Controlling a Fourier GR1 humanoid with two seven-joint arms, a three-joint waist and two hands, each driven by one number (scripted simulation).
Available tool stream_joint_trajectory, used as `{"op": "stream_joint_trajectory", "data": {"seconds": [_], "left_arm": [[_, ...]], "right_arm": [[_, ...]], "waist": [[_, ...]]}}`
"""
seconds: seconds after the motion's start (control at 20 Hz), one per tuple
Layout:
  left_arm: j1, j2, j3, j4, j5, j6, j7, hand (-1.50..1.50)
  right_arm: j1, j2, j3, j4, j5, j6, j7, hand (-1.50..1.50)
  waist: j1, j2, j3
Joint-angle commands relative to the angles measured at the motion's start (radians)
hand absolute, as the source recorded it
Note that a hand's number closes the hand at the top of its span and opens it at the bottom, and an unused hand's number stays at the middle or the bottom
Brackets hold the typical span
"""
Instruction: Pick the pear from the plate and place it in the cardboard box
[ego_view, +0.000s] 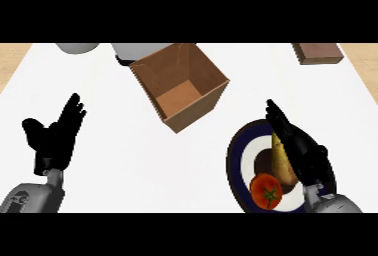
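while right hand hovers over plate at lower right, fingers straight and together, nothing pinched, pear lies on plate, partly hidden under that hand. tomato just beside pear, nearer view's lower edge. cardboard box open, up-left of plate, apart from it. left hand at left, fingers up and spread, resting.
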Motion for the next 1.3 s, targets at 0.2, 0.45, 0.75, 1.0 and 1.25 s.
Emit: {"op": "stream_joint_trajectory", "data": {"seconds": [0.2,0.45,0.75,1.0,1.25], "left_arm": [[0.044,0.063,-0.058,-0.028,-0.140,0.004,-0.070,0.00],[0.102,0.066,-0.061,-0.050,-0.133,-0.011,-0.092,0.00],[0.116,0.057,-0.051,-0.095,-0.182,-0.011,-0.071,0.00],[0.157,0.077,-0.046,-0.146,-0.157,-0.019,-0.050,0.00],[0.140,0.051,-0.062,-0.115,-0.203,0.019,-0.067,0.00]], "right_arm": [[-0.151,0.004,-0.185,-0.150,-0.028,-0.045,-0.249,-1.50],[-0.047,0.042,-0.276,0.005,0.228,-0.396,-0.266,-1.50],[0.061,0.020,-0.315,0.024,0.169,-0.280,-0.532,-1.50],[0.128,-0.225,-0.249,-0.075,0.398,-0.220,-0.254,-1.50],[0.162,-0.421,-0.200,-0.150,0.478,-0.004,-0.041,-1.50]], "waist": [[0.024,0.000,-0.017],[0.031,0.007,-0.017],[0.028,0.006,-0.019],[0.026,0.000,-0.022],[0.020,0.002,-0.025]]}}
